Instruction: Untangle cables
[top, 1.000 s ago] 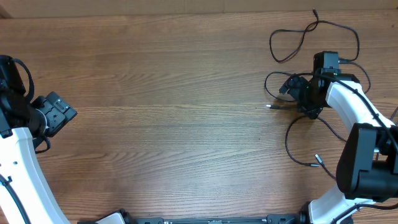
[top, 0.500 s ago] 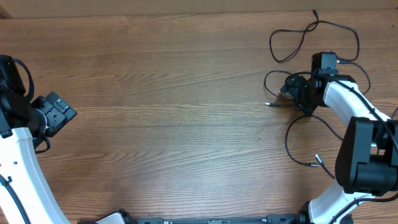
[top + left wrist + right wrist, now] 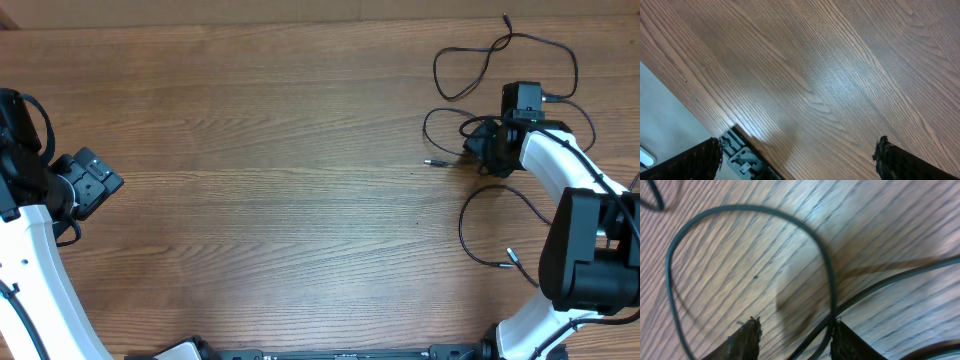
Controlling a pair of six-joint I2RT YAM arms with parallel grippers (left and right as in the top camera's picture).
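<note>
Right end effector (image 3: 795,325) hovered half-spread astride the cables (image 3: 740,207), pinching nothing; limp, light, slippery cord looked best grasped beside their crossing.

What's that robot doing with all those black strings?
It is sorting out a tangle of thin black cables on the right side of the wooden table. The right tool is down in the tangle with one cable between its open fingers, not yet pinched. The left tool hangs open over bare wood, far away.
</note>
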